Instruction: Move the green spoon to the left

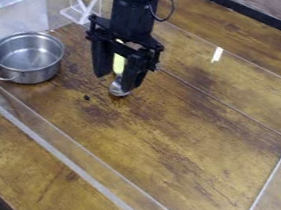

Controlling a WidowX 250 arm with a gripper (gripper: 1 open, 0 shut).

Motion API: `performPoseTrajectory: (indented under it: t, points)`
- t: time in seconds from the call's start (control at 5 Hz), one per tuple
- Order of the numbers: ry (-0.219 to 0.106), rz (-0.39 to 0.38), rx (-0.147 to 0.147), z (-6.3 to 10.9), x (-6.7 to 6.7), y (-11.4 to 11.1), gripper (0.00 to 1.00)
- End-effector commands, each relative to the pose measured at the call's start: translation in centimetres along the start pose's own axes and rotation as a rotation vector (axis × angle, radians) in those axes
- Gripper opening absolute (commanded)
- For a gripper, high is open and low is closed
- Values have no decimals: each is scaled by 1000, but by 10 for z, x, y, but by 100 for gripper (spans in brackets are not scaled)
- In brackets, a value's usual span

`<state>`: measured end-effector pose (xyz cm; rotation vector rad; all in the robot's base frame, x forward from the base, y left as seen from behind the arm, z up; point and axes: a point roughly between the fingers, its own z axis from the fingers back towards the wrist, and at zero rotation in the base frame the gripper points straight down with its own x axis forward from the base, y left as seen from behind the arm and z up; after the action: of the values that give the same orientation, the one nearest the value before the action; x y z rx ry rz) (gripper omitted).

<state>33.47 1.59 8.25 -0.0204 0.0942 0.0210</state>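
Green spoon (118,73), flat on wood tabletop.
Yellow-green handle runs up-frame, partly hidden; round grey bowl end nearest camera, approx mid-table, right of steel bowl.

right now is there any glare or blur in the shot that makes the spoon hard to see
Camera view: a bright glare streak lies on the wood right of the gripper; the whole frame is soft and low-resolution; the green spoon sits partly hidden between the dark fingers; the steel bowl shows highlights.

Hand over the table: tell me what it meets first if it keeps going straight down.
The hand points down over the green spoon between its fingers; it would likely meet that spoon first, then the table.
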Motion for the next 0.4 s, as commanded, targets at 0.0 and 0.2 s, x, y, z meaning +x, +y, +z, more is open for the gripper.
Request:
performPoseTrajectory:
  t: [0.0, 0.2]
  points:
    - [-66, 24, -1, 17, 7, 9, 0]
    - [-70, 22, -1, 22, 7, 10, 0]
